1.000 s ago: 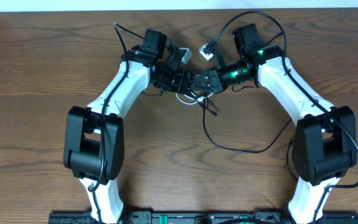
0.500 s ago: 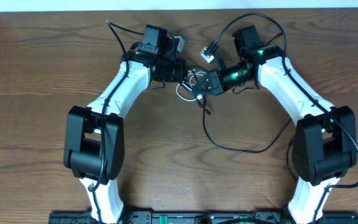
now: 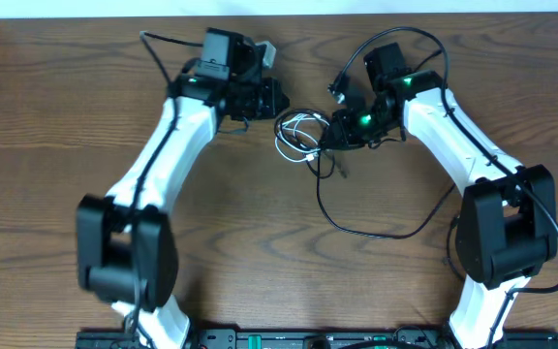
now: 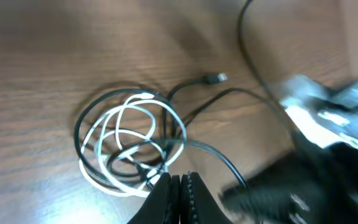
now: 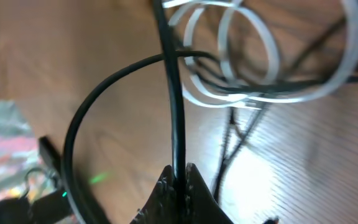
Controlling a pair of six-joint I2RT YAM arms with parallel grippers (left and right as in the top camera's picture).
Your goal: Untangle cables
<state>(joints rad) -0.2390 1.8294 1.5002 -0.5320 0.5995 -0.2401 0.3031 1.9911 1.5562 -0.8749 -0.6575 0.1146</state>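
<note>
Midway through the untangling job, as I judge it from the console: the cables sit in one small knot near the middle of the tabletop's far edge, between my two arms. The white cable lies in several loops there, with black strands threaded through and around it, so nothing has come free yet. My right gripper is clamped on a black cable, which runs straight out from between its fingertips and across the white loops. My left gripper is closed in the air, up and to the left of the knot; its wrist view does not let me tell whether a strand is pinched in it. One plug lies loose on the wood just beyond the knot. From the overhead, a long black run sweeps out of the knot toward the tabletop's centre and curls back to the right arm. What is left, by my reckoning, is nearly all of it: drawing the black strands out of the white loops and laying each cable apart.
</note>
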